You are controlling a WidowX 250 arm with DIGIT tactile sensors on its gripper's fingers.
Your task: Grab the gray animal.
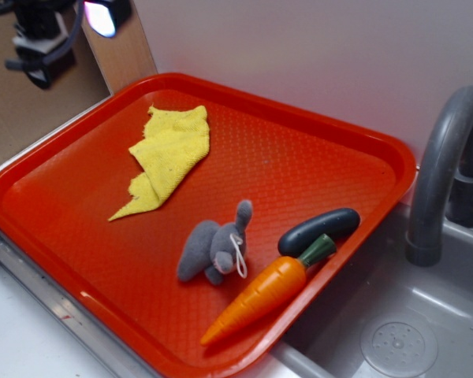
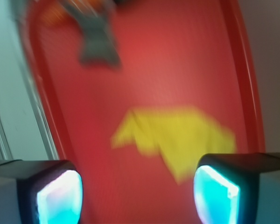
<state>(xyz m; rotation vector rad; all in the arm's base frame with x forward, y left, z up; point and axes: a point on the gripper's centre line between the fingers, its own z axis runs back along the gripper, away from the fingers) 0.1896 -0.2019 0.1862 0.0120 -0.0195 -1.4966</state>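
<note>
Gripper (image 2: 137,193): jaws spread wide, holding nothing and touching nothing; both fingers (image 2: 60,196) glow cyan at the near edge of the blurred wrist view, above the tray.
Gray animal (image 1: 215,248): lies on the red tray (image 1: 315,169), near-right part, one ear up, white string loop on its side; well apart from the gripper.
Carrot (image 1: 264,291): just right of the animal, near the tray's rim.
Dark gray vegetable (image 1: 319,230): beside the carrot's green top.
Yellow cloth (image 1: 167,157): far-left on the tray.
Sink (image 1: 394,315): right of the tray, with a gray faucet (image 1: 445,165).

Exterior view bright and sharp; wrist view motion-blurred.
</note>
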